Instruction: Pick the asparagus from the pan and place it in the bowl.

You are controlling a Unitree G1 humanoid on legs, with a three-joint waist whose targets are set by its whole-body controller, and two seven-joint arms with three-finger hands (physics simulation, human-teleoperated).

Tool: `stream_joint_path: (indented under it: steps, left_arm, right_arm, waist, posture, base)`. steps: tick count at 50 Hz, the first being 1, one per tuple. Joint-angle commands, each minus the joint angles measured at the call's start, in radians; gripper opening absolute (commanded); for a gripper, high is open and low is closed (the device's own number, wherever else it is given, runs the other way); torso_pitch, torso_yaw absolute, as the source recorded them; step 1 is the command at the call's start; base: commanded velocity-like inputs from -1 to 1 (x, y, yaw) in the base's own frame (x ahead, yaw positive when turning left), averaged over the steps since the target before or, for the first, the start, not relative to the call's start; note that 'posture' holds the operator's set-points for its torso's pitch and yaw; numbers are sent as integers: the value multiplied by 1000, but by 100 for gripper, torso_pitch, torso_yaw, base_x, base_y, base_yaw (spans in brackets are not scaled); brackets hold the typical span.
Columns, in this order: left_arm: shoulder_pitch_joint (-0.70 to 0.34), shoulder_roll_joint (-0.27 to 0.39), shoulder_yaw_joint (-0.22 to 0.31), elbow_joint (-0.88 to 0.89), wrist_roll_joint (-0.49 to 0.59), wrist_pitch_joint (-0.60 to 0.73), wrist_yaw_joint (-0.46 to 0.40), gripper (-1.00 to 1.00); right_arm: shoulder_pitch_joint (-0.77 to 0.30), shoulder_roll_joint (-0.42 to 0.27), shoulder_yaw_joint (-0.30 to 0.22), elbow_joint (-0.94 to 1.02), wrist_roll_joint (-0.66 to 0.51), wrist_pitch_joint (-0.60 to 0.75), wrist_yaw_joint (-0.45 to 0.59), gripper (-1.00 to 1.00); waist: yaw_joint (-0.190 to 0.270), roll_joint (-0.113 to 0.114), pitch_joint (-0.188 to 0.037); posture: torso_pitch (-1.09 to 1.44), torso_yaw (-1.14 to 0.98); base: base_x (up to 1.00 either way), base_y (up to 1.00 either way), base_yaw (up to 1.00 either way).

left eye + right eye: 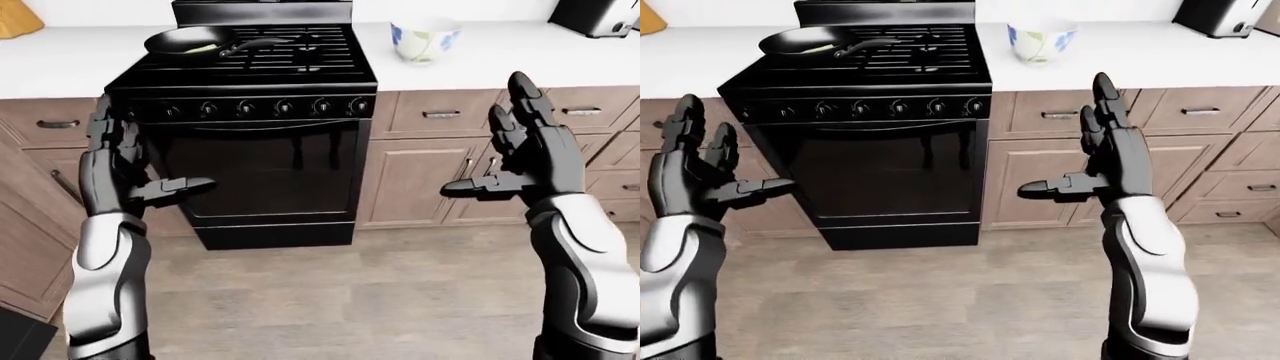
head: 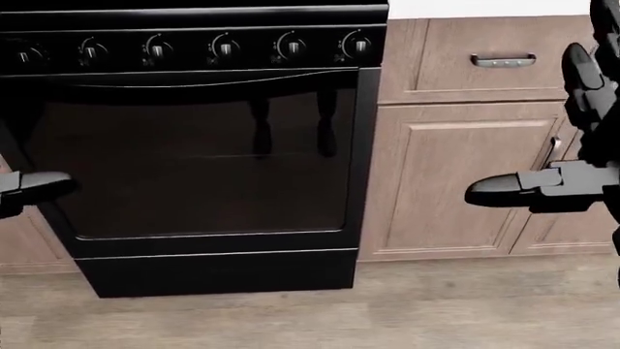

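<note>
A black pan (image 1: 190,40) sits on the left burners of the black stove (image 1: 250,60), its handle pointing right. A pale green asparagus (image 1: 203,49) lies in the pan. A white bowl (image 1: 424,39) with a blue and green pattern stands on the white counter right of the stove. My left hand (image 1: 140,161) is open and empty, raised before the oven door's left side. My right hand (image 1: 510,150) is open and empty, raised before the cabinets right of the stove. Both hands are well below and short of the stove top.
The oven door (image 2: 203,145) and knob row (image 2: 223,49) fill the head view. Wooden cabinets with drawers (image 1: 440,112) flank the stove. A black toaster (image 1: 595,16) stands at the counter's top right, a tan object (image 1: 18,16) at top left. Wood floor (image 1: 340,300) lies below.
</note>
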State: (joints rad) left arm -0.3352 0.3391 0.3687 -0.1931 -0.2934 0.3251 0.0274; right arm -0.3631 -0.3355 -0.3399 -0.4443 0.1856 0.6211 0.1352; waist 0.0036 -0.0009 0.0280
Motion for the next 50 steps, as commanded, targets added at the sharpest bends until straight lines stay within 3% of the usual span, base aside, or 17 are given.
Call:
stream_joint_path:
  steps: [1, 8, 15, 20, 22, 23, 25, 27, 34, 36, 38, 40, 42, 45, 48, 50]
  left_arm:
    - [-36, 31, 26, -33, -13, -29, 8, 100]
    - [-54, 90, 71, 2, -47, -34, 35, 100]
    - [-69, 143, 106, -20, -90, -12, 64, 100]
    - [-71, 151, 104, -28, -94, -9, 68, 100]
    - [-69, 154, 104, -37, -96, -6, 67, 100]
    - [-69, 155, 105, -39, -96, -4, 67, 100]
    - [-69, 159, 107, -52, -98, 3, 67, 100]
    - [-69, 160, 110, -53, -100, 4, 67, 100]
    - [-67, 159, 111, -60, -97, 0, 66, 100]
    - [-67, 159, 111, -67, -97, 3, 67, 100]
    - [-67, 160, 113, -68, -97, 3, 67, 100]
    - [-67, 161, 115, -70, -98, 4, 67, 100]
    - [-68, 162, 115, -72, -100, 7, 68, 100]
    - [-67, 161, 115, -75, -102, 7, 69, 100]
    - [-65, 162, 115, -78, -103, 9, 67, 100]
    - [-64, 162, 115, -81, -102, 10, 66, 100]
  right_arm:
    - [-29, -22, -18, -37, 14, -15, -4, 100]
    - [-73, -77, -54, -50, 54, 39, -17, 100]
    - [-86, -110, -67, -59, 83, 57, -30, 100]
    - [-86, -119, -64, -65, 80, 61, -26, 100]
    - [-89, -122, -68, -65, 83, 65, -24, 100]
    - [-89, -122, -68, -65, 82, 65, -23, 100]
    - [-90, -123, -69, -69, 84, 69, -22, 100]
    - [-93, -125, -69, -74, 86, 75, -22, 100]
    - [-91, -126, -66, -76, 81, 76, -18, 100]
    - [-94, -127, -67, -77, 80, 80, -17, 100]
    - [-93, -127, -65, -74, 76, 76, -15, 100]
    - [-95, -127, -66, -76, 77, 80, -14, 100]
    - [-96, -127, -66, -75, 76, 81, -13, 100]
    - [-95, -126, -63, -78, 74, 81, -10, 100]
    - [-95, -126, -65, -80, 74, 83, -8, 100]
    - [-95, -126, -66, -80, 74, 84, -6, 100]
  waist:
    - [-1, 2, -28]
    - [-6, 22, -16]
    - [-15, -20, -1]
    - [-14, 9, -13]
    - [-11, 41, -14]
    - [-12, 71, -17]
    - [-7, 56, -8]
    - [-8, 58, -7]
    - [-6, 7, -7]
    - [-3, -14, -7]
    - [0, -53, -12]
    - [-8, -27, -8]
    - [-6, -44, -12]
    - [-6, -30, -15]
    - [-8, 2, 2]
    - [-12, 42, -2]
  posture:
    - [0, 0]
    - [0, 0]
    - [0, 0]
    - [0, 0]
    - [0, 0]
    - [0, 0]
    - [0, 0]
    - [0, 0]
    - [0, 0]
    - [0, 0]
    - [0, 0]
    - [0, 0]
    - [0, 0]
    - [0, 0]
    - [0, 0]
    - [0, 0]
  base:
    - [0, 7, 0]
    - [0, 9, 0]
    - [0, 19, 0]
    - [0, 20, 0]
    - [0, 20, 0]
    - [0, 20, 0]
    - [0, 20, 0]
    - [0, 20, 0]
    - [0, 20, 0]
    - [0, 20, 0]
    - [0, 21, 0]
    - [0, 20, 0]
    - [0, 20, 0]
    - [0, 20, 0]
    - [0, 20, 0]
    - [0, 20, 0]
